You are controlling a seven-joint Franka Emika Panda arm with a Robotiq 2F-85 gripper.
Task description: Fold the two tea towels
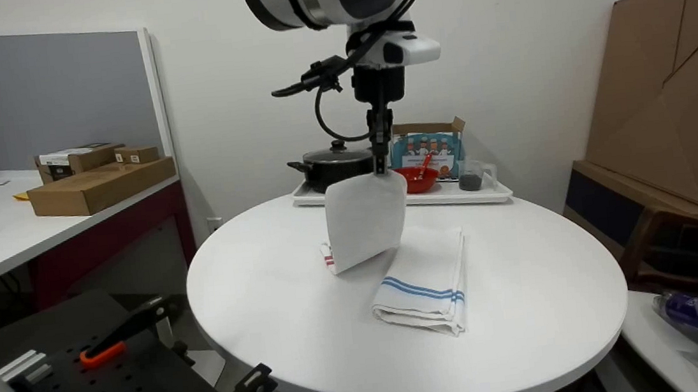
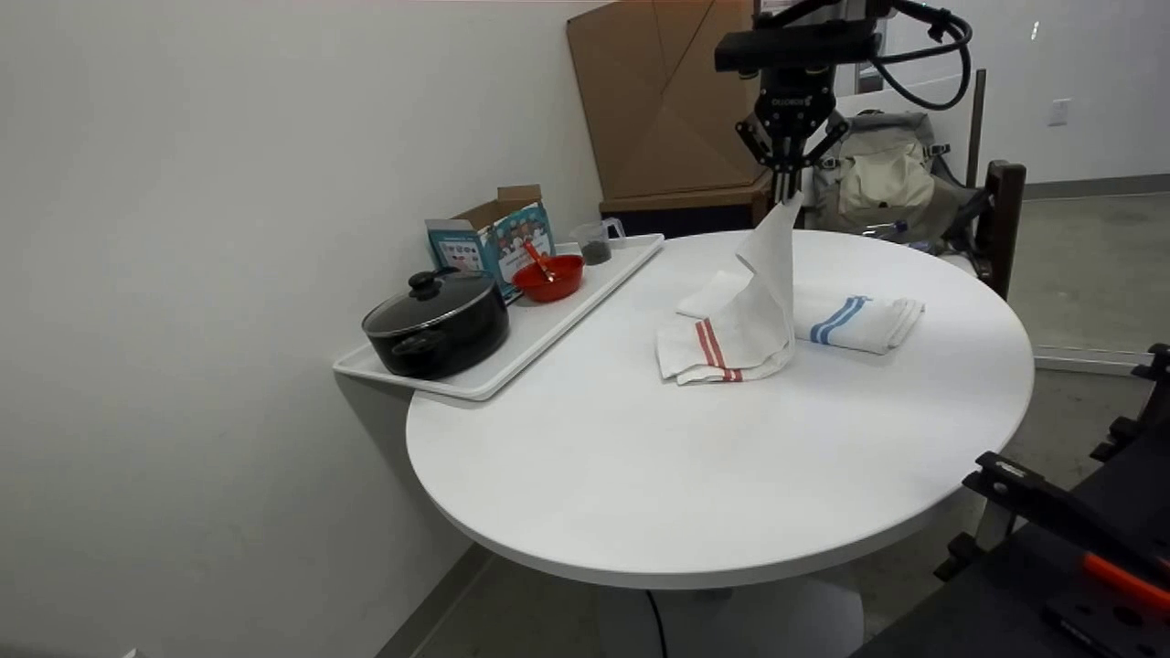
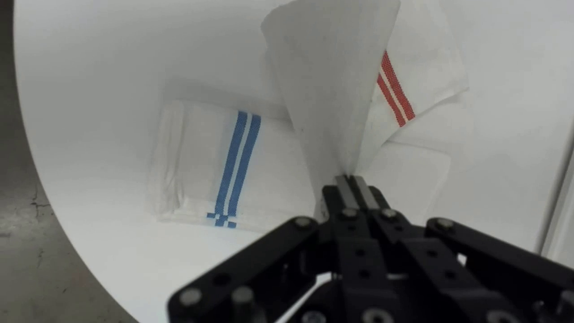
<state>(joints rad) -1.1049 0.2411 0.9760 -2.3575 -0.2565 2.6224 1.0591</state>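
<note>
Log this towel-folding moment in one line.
gripper: closed, pinching red-striped towel | red-striped towel: part raised, part on table, fold unfinished | blue-striped towel: folded, on table

Red-striped towel point(image 2: 754, 324), blu-striped towel point(image 3: 240, 166) — both wht.

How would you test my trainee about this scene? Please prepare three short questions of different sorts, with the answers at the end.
1. True or false: the blue-striped towel lies folded on the round white table.

2. What does the pincer grip?
a) the blue-striped towel
b) the red-striped towel
c) the red bowl

3. Fill the gap: the black pot stands on a white ____.

Key:
1. True
2. b
3. tray
</note>
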